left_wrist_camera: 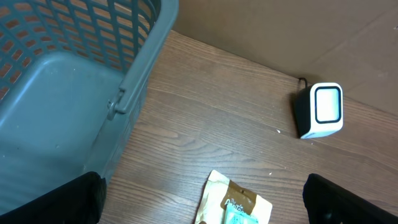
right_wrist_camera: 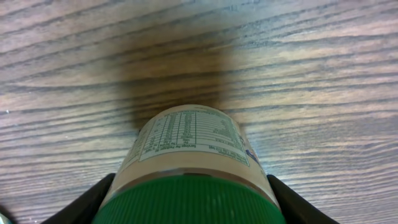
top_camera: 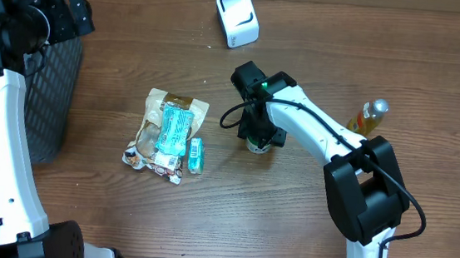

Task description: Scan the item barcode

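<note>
Fingers (right_wrist_camera: 84, 205) of right hand (top_camera: 258, 138) straddle green-capped jar (right_wrist_camera: 186, 134) from above.

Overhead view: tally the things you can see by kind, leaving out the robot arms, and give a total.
Scanner: 1
Basket: 1
Jar: 1
Bottle: 1
Packets: 3
Total: 7

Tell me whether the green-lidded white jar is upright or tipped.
Upright: the green-lidded white jar stands base-down on the wooden table, lid toward the wrist camera.
</note>
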You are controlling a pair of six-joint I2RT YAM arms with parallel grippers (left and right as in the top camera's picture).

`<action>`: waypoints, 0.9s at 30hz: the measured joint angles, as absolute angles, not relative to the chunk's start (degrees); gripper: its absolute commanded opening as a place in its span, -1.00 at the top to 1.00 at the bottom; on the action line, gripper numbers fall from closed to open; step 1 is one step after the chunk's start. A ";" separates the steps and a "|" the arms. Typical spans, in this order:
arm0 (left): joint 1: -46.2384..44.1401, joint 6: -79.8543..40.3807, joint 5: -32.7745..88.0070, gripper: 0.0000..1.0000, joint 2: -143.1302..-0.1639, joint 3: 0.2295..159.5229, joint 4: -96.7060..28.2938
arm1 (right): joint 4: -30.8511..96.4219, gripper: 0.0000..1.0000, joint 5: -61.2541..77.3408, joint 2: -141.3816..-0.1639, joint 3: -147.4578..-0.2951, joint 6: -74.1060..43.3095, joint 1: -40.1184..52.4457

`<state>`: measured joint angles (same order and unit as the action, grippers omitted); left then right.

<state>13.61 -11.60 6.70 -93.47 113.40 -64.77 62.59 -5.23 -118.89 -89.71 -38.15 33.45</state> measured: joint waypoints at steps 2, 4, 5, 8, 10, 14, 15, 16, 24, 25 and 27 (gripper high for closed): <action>13.58 -11.57 6.70 -0.99 -93.47 113.40 -64.77 | 62.17 -0.63 -5.39 -118.89 -89.71 -37.78 33.43; 13.58 -11.57 6.72 -0.99 -93.47 113.40 -64.77 | 61.73 -0.87 -5.32 -118.89 -89.71 -37.54 33.41; 13.58 -11.57 6.70 -0.99 -93.47 113.40 -64.77 | 61.58 -0.97 -5.30 -118.89 -89.71 -37.45 33.41; 13.61 -11.60 6.70 -1.00 -93.47 113.40 -64.77 | 61.52 -1.00 -5.26 -118.89 -89.71 -37.19 33.41; 13.58 -11.60 6.70 -1.00 -93.47 113.40 -64.77 | 61.52 -1.00 -5.08 -118.89 -89.71 -37.12 33.41; 13.58 -11.60 6.70 -1.00 -93.47 113.40 -64.77 | 61.28 -0.68 -4.86 -118.89 -89.71 -36.86 33.41; 13.58 -11.60 6.70 -0.99 -93.47 113.40 -64.77 | 61.19 -0.68 -4.91 -118.89 -89.71 -37.01 33.41; 13.61 -11.60 6.70 -0.99 -93.47 113.40 -64.77 | 61.19 -0.68 -4.86 -118.89 -89.71 -37.23 33.41; 13.58 -11.57 6.70 -1.00 -93.47 113.40 -64.77 | 61.08 -0.66 -4.89 -118.89 -89.71 -38.15 33.41; 13.58 -11.60 6.70 -0.99 -93.47 113.40 -64.77 | 61.08 -0.66 -4.86 -118.89 -89.71 -38.24 33.41; 13.58 -11.60 6.70 -1.00 -93.47 113.40 -64.77 | 60.97 -0.66 -4.86 -118.89 -89.67 -38.37 33.41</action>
<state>13.58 -11.60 6.70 -93.47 113.40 -64.77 60.97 -4.86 -118.89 -89.67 -38.37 33.41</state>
